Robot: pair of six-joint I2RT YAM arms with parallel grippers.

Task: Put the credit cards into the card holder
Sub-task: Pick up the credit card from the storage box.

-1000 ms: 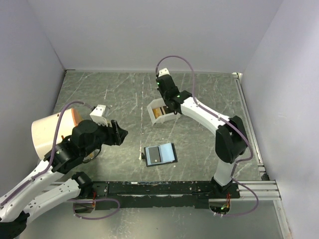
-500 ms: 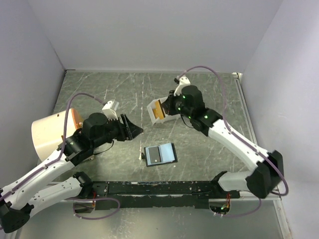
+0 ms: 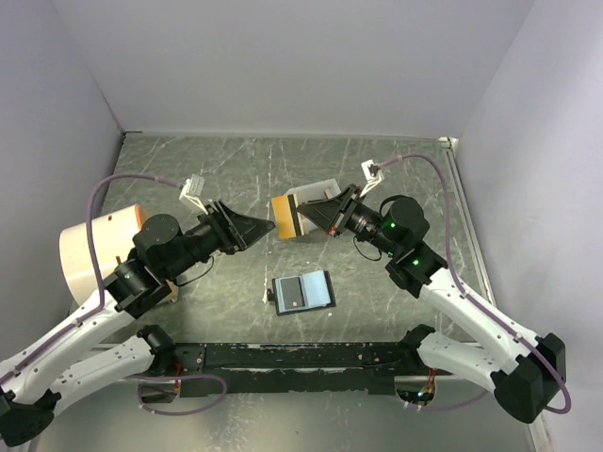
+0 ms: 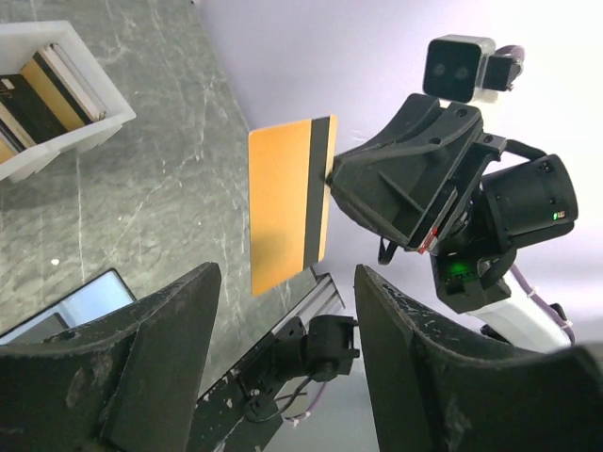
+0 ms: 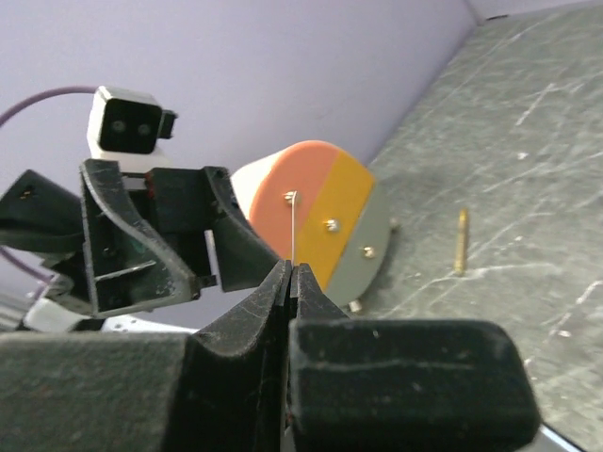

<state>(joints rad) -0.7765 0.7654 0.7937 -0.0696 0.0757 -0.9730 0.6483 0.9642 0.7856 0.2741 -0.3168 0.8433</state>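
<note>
One gold-tan credit card (image 3: 285, 217), clamped in the right gripper (image 3: 311, 215), has risen from the white box (image 3: 318, 191) toward the left gripper (image 3: 267, 232), whose jaws stand apart; the card holder (image 3: 303, 292) stays by the tabletop's (image 3: 188, 169) near edge.

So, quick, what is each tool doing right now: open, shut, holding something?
Left tool: open, gripping nothing.
Right tool: shut on an orange credit card with a dark stripe.

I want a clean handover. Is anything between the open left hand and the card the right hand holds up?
Nothing visible. The card is in open air, pinched at one edge by the right hand; the left hand faces it, open.
</note>
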